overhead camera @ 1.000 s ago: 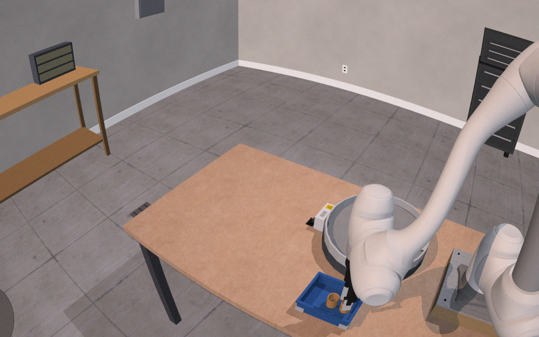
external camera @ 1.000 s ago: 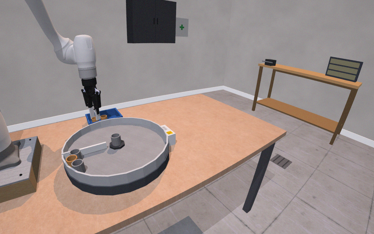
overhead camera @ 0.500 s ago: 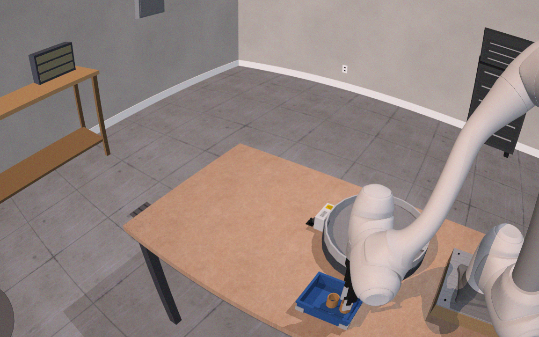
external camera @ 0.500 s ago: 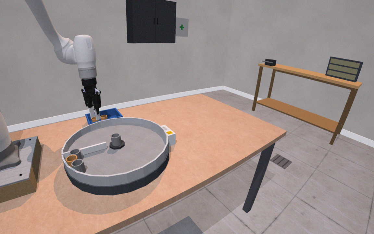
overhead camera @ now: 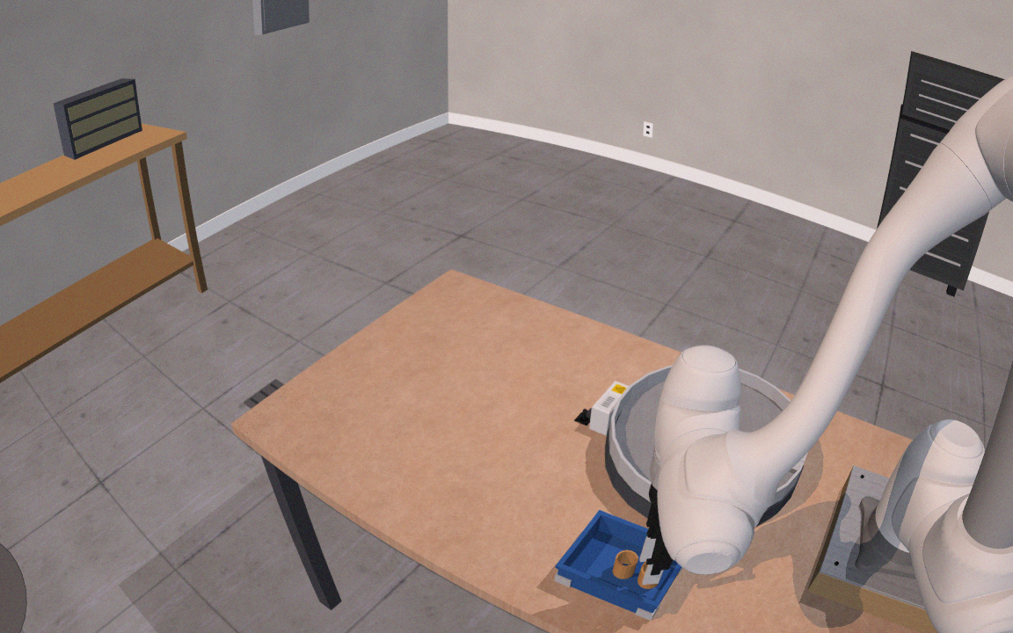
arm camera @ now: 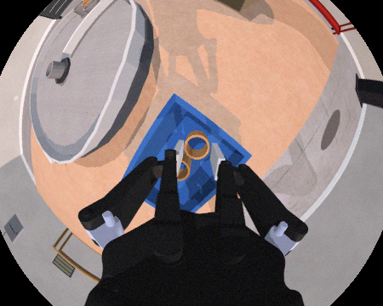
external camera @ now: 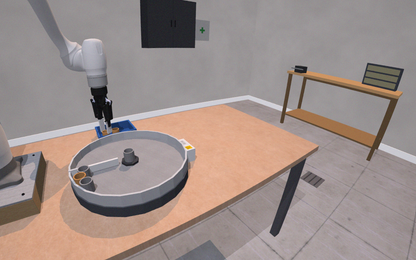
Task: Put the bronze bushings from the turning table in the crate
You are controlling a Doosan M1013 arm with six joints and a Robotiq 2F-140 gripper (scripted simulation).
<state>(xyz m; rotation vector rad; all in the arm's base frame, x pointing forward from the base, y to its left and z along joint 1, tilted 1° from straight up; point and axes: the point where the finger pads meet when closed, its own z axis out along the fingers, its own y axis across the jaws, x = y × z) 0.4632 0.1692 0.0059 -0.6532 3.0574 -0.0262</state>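
My gripper [overhead camera: 651, 572] [external camera: 105, 130] [arm camera: 197, 150] is slightly open, low in the blue crate [overhead camera: 596, 588] [external camera: 130, 124] [arm camera: 234, 149]. A bronze bushing [external camera: 104, 133] [arm camera: 198, 155] stands upright between the fingertips, with narrow gaps beside it. Another bronze bushing [overhead camera: 625, 566] [external camera: 115, 130] [arm camera: 182, 172] stands close by in the crate, partly behind a finger in the wrist view. On the turning table [overhead camera: 628, 486] [external camera: 128, 201] [arm camera: 128, 76], a third bronze bushing [external camera: 79, 176] stands between two steel bushings [external camera: 83, 170] [external camera: 87, 185] near the wall.
A white guide bar [external camera: 103, 164] [arm camera: 82, 36] crosses part of the turning table beside the bushings. A grey tube on a dark hub [external camera: 129, 156] [arm camera: 57, 70] stands at its centre. A white box [overhead camera: 609, 406] [external camera: 187, 150] is on its outer side. The arm's base plate is near it.
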